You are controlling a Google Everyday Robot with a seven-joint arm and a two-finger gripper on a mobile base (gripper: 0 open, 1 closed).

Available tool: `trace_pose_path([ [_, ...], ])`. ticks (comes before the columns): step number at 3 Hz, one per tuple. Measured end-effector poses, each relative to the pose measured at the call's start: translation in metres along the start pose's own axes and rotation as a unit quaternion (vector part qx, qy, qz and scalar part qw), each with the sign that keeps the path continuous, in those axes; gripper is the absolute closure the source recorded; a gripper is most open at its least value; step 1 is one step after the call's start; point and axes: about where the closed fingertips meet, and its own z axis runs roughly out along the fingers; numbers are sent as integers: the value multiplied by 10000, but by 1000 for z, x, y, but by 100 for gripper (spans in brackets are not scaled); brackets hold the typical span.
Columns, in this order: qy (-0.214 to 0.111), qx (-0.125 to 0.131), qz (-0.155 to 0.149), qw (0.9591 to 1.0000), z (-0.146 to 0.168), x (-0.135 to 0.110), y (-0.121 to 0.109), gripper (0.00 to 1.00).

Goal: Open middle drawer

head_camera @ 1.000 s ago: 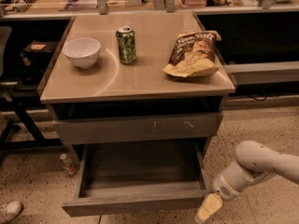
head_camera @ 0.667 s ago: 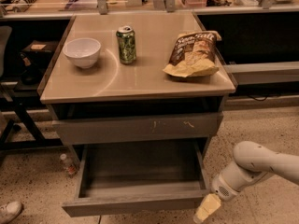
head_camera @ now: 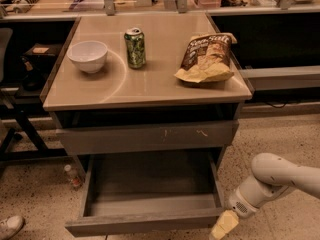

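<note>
middle drawer (head_camera: 145, 223) open, claw (head_camera: 224, 225) beside right corner, can (head_camera: 135, 47), bowl (head_camera: 88, 56) above

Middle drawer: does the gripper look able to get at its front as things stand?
Probably yes. The gripper sits low beside one end of the front of the middle drawer, which stands pulled out, and nothing shows between them.

the white arm (head_camera: 282, 176) juts in from the right edge low in the view, bends at a rounded elbow and slopes down and left through a thick wrist (head_camera: 246, 204) to the pale yellow pincer (head_camera: 223, 225), which points down-left at the bottom edge.
</note>
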Motion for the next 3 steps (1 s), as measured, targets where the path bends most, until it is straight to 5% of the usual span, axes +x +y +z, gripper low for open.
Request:
trace_pose_path([
  [3,70,100,484,9988,-18,71,36,0],
])
